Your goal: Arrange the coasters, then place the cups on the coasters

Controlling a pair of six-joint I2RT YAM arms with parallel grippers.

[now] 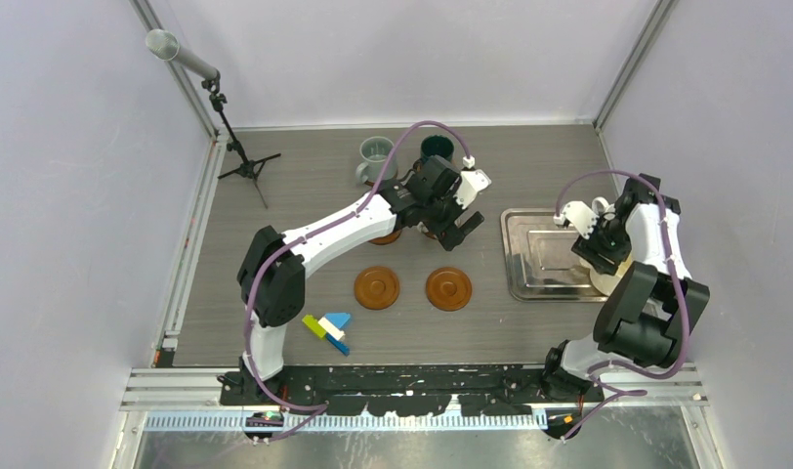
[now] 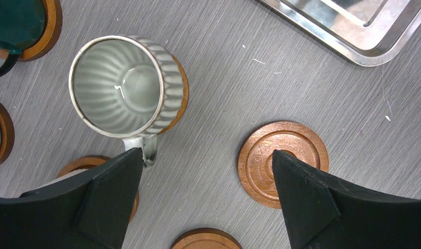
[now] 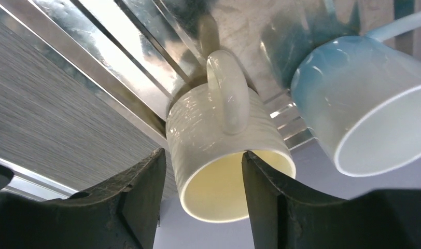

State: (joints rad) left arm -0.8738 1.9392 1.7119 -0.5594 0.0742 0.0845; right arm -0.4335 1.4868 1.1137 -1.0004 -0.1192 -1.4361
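Cream mug (image 3: 193,124): tray (image 3: 120,62), 3 o'clock; pickup.
Right end effector (image 3: 203,155): spread astride rim; next, pinch.
Left end effector (image 2: 207,153): spread.

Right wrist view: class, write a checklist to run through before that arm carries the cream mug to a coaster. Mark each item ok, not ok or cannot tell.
1. Cream mug between the right pincer fingers: ok.
2. Grip firm on the mug: cannot tell.
3. Blue mug apart from the cream mug: ok, but only just.
4. Mug free of the tray rim: cannot tell.
5. Bare coaster ready to receive it: ok.
6. Left pincer open and empty: ok.
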